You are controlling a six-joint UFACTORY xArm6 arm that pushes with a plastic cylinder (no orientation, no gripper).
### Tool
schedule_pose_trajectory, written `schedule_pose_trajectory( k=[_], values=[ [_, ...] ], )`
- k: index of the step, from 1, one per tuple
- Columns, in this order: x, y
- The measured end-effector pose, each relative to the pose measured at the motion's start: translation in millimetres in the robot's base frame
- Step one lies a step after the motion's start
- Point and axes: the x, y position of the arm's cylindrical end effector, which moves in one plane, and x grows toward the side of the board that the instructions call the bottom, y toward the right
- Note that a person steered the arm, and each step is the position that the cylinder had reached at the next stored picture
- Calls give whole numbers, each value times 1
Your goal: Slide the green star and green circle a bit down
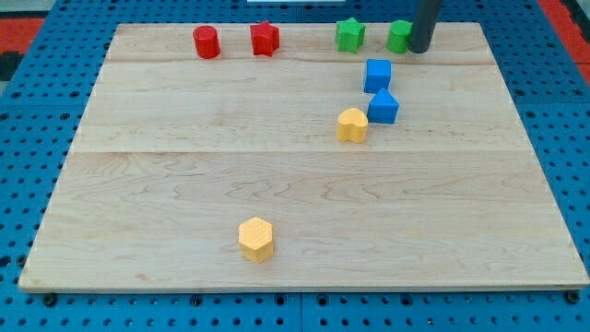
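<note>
At the view's top right of the pale wooden surface (277,184), the dark rod's lower end, my tip (419,50), is seen right beside the small green circle block (398,37), on its right side and seemingly touching it. The small green star block (349,35) is found just to the left of the circle, with a little gap between them. Both green blocks are placed close to the surface's top edge, and they are to be slid toward the view's bottom. So the tip is set to the side of the circle, not above it; it is judged that the tip must first be brought round to the top of the blocks before a push down can be made. No fingers are carried by this arm, so nothing can be opened or closed. Below the green blocks, a blue cube block (377,75) is found, which could be bumped if the push is made too long.
</note>
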Motion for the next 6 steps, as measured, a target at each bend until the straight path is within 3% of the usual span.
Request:
schedule_pose_trajectory(
  k=[1,2,3,5,6],
  values=[
    [0,1],
    [-13,39],
    [-34,29],
    [-34,-92],
    [-34,-95]
  ],
)
